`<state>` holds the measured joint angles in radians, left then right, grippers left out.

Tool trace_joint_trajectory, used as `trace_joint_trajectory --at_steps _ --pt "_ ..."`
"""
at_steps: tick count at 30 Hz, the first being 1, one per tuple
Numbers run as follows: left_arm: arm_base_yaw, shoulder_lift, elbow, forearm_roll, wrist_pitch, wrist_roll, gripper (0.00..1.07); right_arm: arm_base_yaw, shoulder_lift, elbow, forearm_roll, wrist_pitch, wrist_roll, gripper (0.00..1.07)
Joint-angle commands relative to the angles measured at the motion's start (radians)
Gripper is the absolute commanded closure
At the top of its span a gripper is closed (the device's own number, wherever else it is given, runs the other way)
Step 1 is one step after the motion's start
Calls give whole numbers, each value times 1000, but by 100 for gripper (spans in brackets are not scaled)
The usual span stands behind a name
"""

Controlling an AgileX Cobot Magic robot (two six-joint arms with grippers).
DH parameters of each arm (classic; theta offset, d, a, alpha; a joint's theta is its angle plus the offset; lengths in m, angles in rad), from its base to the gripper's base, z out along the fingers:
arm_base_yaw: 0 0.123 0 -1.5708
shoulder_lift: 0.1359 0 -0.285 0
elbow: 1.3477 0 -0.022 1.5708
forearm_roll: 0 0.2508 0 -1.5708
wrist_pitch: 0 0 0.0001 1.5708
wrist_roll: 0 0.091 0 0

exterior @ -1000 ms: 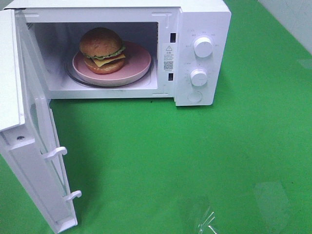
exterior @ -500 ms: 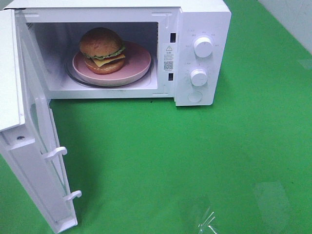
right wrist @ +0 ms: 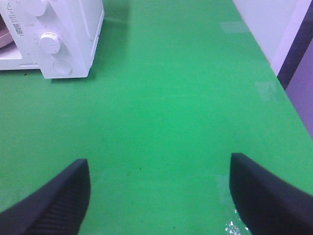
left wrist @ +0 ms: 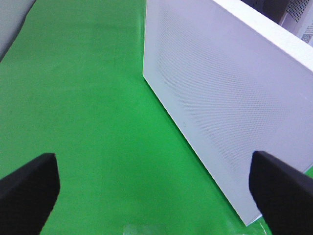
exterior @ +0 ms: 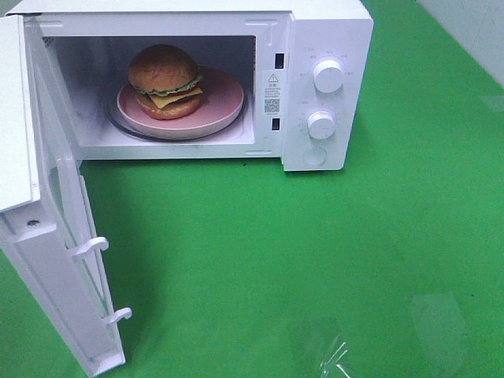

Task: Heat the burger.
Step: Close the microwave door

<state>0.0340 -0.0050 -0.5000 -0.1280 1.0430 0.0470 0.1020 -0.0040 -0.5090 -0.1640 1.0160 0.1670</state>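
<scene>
Exterior high: burger (exterior: 164, 80) inside open microwave (exterior: 327, 47)

From where I stand, the tabletop (exterior: 276, 260) is a flat, vivid green all over. In the upper half of the frame the microwave (exterior: 327, 24) is plain white. Its two knobs (exterior: 327, 76) are white as well, and a small white label (exterior: 272, 93) printed in dark marks sits beside the cavity. The burger (exterior: 164, 69) has a glossy golden-brown bun, green lettuce, a yellow cheese slice and a brown patty, and the plate (exterior: 224, 102) under it is pale pink. The white door (left wrist: 220, 98) carries a fine grey dot mesh. The left pincer (left wrist: 154, 169) is matte black, and the right pincer (right wrist: 159, 166) is dark charcoal.
</scene>
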Motion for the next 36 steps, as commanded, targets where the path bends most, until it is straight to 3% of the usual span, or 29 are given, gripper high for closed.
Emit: trace_joint_trajectory --at_steps 1,11,12,18,19,20,22,23,24,25,26,27,28,29,30,31,36 --pt "-6 -21 2 -4 -4 0 9 -6 -26 2 -1 -11 -6 32" --pt "-6 -21 -16 -15 -15 -15 10 -6 -26 2 -1 -11 -6 32" --pt "-6 -16 -38 -15 -20 -37 12 -6 -26 2 -1 -11 -6 32" --pt "-6 37 -65 33 -56 -37 19 -6 -26 2 -1 -11 -6 32" --pt "-6 65 -65 40 -91 -36 26 -6 -26 2 -1 -11 -6 32" --pt "-6 65 -65 40 -91 -36 26 -6 -26 2 -1 -11 -6 32" --pt "-6 106 -65 40 -148 -36 42 -6 -26 2 -1 -11 -6 32" --pt "-6 106 -65 40 -148 -36 42 -6 -26 2 -1 -11 -6 32" --pt "-6 130 -65 40 -184 -35 56 -6 -26 2 -1 -11 -6 32" --pt "-6 130 -65 40 -184 -35 56 -6 -26 2 -1 -11 -6 32" --pt "-6 158 -65 41 -230 -34 69 -6 -26 2 -1 -11 -6 32" --pt "-6 158 -65 41 -230 -34 69 -6 -26 2 -1 -11 -6 32" --pt "-6 186 -65 41 -263 -34 83 -6 -26 2 -1 -11 -6 32" --pt "-6 204 -65 44 -283 -34 91 -6 -26 2 -1 -11 -6 32" --pt "-6 204 -65 44 -283 -34 91 -6 -26 2 -1 -11 -6 32" --pt "-6 237 -65 52 -311 -34 105 -6 -26 2 -1 -11 -6 32" --pt "-6 327 -65 105 -402 -32 107 -6 -26 2 -1 -11 -6 32"
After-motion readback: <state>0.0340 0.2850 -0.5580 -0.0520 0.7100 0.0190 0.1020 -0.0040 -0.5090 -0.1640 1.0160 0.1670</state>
